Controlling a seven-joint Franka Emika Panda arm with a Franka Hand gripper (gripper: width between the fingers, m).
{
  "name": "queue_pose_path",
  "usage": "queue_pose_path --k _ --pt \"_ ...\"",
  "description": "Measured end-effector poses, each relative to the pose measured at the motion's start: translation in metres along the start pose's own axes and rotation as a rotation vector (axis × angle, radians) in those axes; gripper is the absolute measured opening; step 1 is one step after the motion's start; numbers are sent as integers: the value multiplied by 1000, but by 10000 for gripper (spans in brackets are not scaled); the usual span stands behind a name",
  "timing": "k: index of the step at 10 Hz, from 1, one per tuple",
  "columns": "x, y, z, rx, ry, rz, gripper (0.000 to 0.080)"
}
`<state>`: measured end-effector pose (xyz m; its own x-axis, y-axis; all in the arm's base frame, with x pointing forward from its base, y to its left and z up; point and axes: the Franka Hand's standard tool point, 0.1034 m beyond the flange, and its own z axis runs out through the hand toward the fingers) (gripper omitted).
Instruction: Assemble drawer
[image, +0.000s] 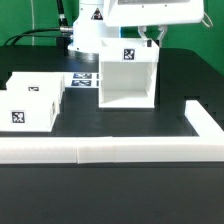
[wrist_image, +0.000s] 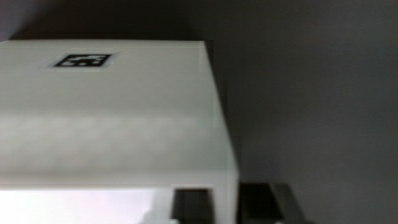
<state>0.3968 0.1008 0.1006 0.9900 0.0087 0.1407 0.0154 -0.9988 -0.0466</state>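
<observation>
The drawer's tall white housing (image: 127, 76) stands upright mid-table, open side toward the front, with a tag on its top. In the wrist view its top (wrist_image: 107, 120) fills about the left half of the picture, tag (wrist_image: 80, 60) showing. Two small white trays (image: 30, 102) with tags lie at the exterior view's left. My gripper (image: 152, 38) is at the housing's upper edge on the exterior view's right. In the wrist view the gripper (wrist_image: 231, 205) has one dark finger (wrist_image: 199, 205) over the housing and the other outside it, with the white side wall pinched between them.
The marker board (image: 84, 78) lies flat between the trays and the housing. A long low white wall strip (image: 100, 151) runs along the front and turns back at the exterior view's right (image: 206, 122). The arm's base (image: 90, 30) stands behind the housing.
</observation>
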Motion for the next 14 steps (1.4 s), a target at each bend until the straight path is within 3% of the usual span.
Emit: queue_pose_path --k 1,8,10,14 --pt "0 0 0 0 1 0 36" --pt "4 1 -1 0 -2 -15 38" --pt "43 5 -2 10 14 -38 38" --pt "111 8 14 30 48 -27 38"
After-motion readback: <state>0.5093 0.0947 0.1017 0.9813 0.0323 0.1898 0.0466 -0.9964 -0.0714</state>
